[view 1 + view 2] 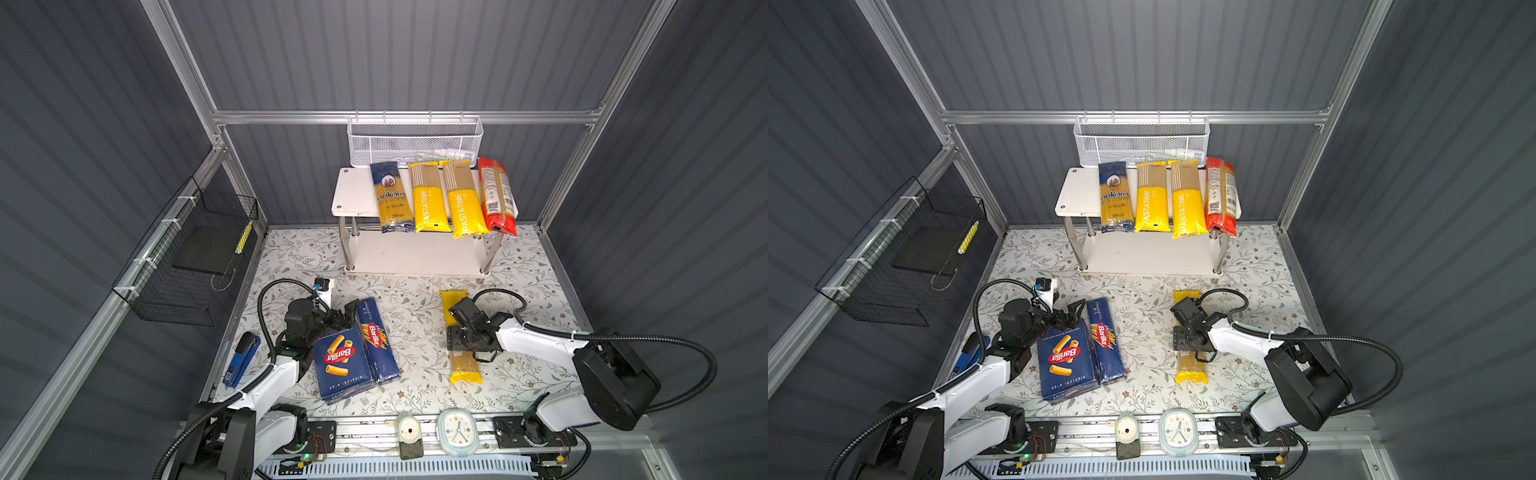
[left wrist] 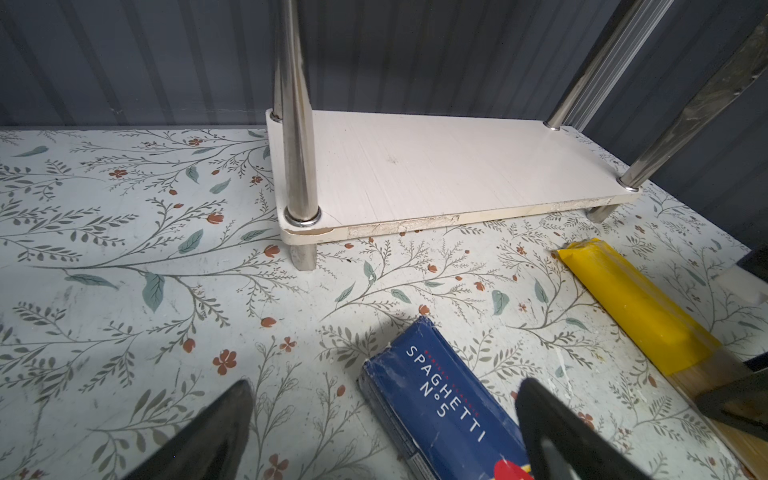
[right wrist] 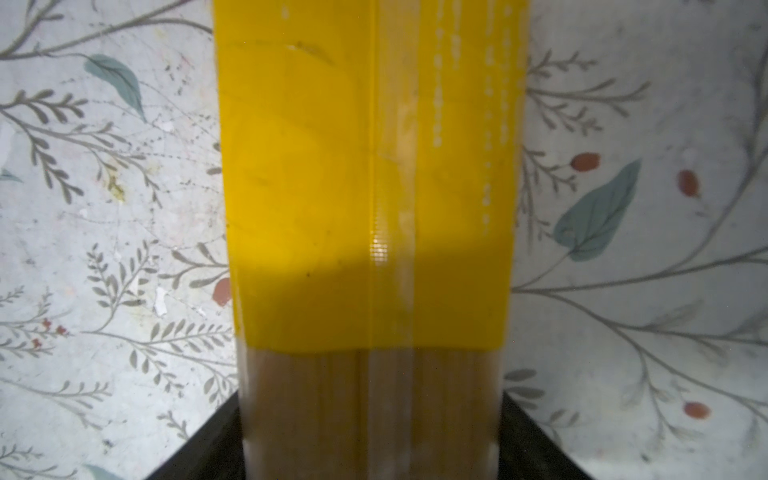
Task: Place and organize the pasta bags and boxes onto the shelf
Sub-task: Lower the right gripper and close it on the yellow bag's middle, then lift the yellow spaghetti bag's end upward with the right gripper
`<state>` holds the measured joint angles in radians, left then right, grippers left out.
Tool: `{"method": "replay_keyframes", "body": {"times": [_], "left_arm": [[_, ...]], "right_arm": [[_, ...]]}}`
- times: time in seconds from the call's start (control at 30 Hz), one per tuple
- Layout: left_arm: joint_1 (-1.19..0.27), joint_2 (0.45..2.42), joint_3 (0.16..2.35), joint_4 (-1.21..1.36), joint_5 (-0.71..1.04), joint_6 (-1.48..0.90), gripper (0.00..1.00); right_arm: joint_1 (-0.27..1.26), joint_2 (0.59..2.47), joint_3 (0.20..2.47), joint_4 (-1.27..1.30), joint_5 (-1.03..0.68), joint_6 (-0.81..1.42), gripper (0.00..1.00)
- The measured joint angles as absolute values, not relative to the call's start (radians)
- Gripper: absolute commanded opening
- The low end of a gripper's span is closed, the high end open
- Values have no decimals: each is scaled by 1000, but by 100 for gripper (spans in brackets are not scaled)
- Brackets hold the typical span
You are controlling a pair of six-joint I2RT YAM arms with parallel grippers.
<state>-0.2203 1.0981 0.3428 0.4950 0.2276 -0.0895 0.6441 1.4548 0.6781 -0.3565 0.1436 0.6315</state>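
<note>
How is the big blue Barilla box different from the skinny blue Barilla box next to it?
The big Barilla box is wide; the skinny Barilla box is long and narrow. The big one shows short pasta tubes and says Rigatoni; the skinny one shows thin strands and says Spaghetti. Both are dark blue with a red Barilla logo, lying flat side by side on the flowery table.

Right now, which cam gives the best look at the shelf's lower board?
Left wrist: the lower board shows nearly whole and bare, chipped front edge included. In both top views the upper board and its bags hide the back of it. Right wrist shows none of it: the yellow bag fills that view.
</note>
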Motion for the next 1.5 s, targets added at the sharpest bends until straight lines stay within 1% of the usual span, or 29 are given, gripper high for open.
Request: {"method": "replay_keyframes", "body": {"times": [0.13, 0.3, 0.37, 0.53, 0.57, 0.6, 0.9, 1.03, 1.27, 1.5], "left_arm": [[-220, 1098, 343, 495, 228, -89, 100], [-220, 1098, 343, 495, 228, -89, 99], [-220, 1098, 343, 495, 228, -89, 100], [-220, 1107, 343, 494, 228, -89, 99], [-220, 1107, 343, 495, 228, -89, 100], [-220, 1107, 343, 495, 228, -89, 99], [-220, 1107, 343, 495, 228, -89, 100], [-220, 1107, 343, 495, 228, -89, 99], [-220, 1107, 343, 495, 228, -89, 100], [-220, 1107, 343, 494, 228, -89, 100]], "right_arm": [[644, 1426, 646, -323, 144, 648, 68], [644, 1411, 630, -307, 145, 671, 60], [644, 1408, 629, -306, 146, 677, 53], [645, 1388, 614, -291, 154, 688, 40], [645, 1385, 614, -292, 155, 689, 34], [645, 1381, 614, -292, 156, 691, 31], [649, 1319, 595, -303, 155, 688, 26], [649, 1276, 589, -316, 145, 677, 20], [649, 1212, 590, -309, 139, 664, 18], [649, 1203, 632, -324, 134, 641, 14]]}}
